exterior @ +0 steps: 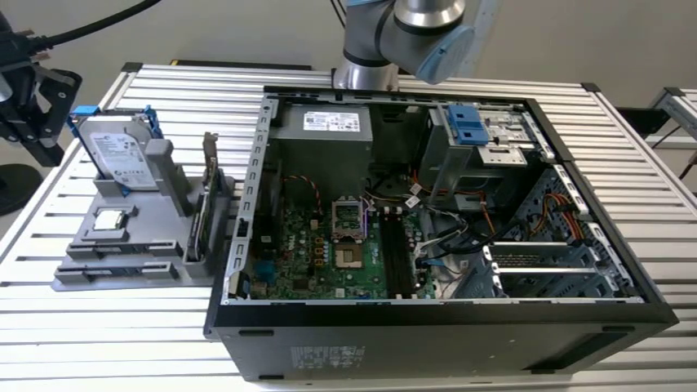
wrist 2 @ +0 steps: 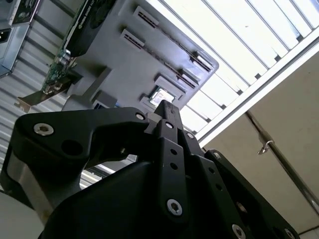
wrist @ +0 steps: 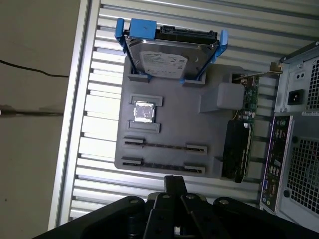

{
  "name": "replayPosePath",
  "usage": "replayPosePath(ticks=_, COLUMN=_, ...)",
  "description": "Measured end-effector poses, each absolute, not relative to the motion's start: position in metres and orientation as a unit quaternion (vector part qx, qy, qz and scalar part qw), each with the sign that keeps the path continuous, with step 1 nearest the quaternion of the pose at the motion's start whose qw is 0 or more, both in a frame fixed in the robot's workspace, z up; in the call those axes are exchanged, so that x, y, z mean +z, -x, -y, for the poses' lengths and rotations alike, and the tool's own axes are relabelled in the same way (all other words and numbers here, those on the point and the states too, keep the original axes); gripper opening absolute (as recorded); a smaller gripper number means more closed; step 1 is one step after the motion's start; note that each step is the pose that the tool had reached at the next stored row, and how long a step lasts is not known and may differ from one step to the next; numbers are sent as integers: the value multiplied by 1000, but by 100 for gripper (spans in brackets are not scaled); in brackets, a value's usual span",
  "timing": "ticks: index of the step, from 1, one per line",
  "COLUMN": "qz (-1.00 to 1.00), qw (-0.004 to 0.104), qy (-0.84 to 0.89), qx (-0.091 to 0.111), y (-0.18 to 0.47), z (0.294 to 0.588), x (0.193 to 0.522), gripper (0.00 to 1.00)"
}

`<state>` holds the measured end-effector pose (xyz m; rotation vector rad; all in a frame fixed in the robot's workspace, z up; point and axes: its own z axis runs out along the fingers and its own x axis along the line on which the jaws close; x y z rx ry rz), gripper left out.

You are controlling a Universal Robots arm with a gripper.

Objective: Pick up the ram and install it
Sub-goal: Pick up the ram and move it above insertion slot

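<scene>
Hanging over the gray tray (wrist: 199, 130), the pincer (wrist: 175, 180) is showing its tips pressed together, pinching nothing. The ram (wrist: 164, 145) is lying on edge in a tray slot, not yet picked up, so both grasping and installing are waiting. The tray is sitting near the counter's (wrist: 102, 74) edge, beside the open computer (exterior: 436, 204). It is carrying two rams, one hard drive (wrist: 167, 57), one processor chip (wrist: 144, 111) and one card (wrist: 237, 149).
</scene>
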<state>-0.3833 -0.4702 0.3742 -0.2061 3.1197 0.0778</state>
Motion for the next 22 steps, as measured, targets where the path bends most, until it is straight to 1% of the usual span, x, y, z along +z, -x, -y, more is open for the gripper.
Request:
replayPosePath(ticks=2, qz=-997, qw=7, qy=66, qx=25, y=383, z=470, x=374, gripper=0)
replayPosePath(ticks=3, qz=-997, qw=7, qy=66, qx=25, y=383, z=470, x=374, gripper=100)
replayPosePath(ticks=14, qz=-998, qw=7, qy=64, qx=25, y=383, z=470, x=374, gripper=100)
replayPosePath(ticks=22, qz=-1000, qw=8, qy=5, qx=24, y=383, z=470, x=374, gripper=100)
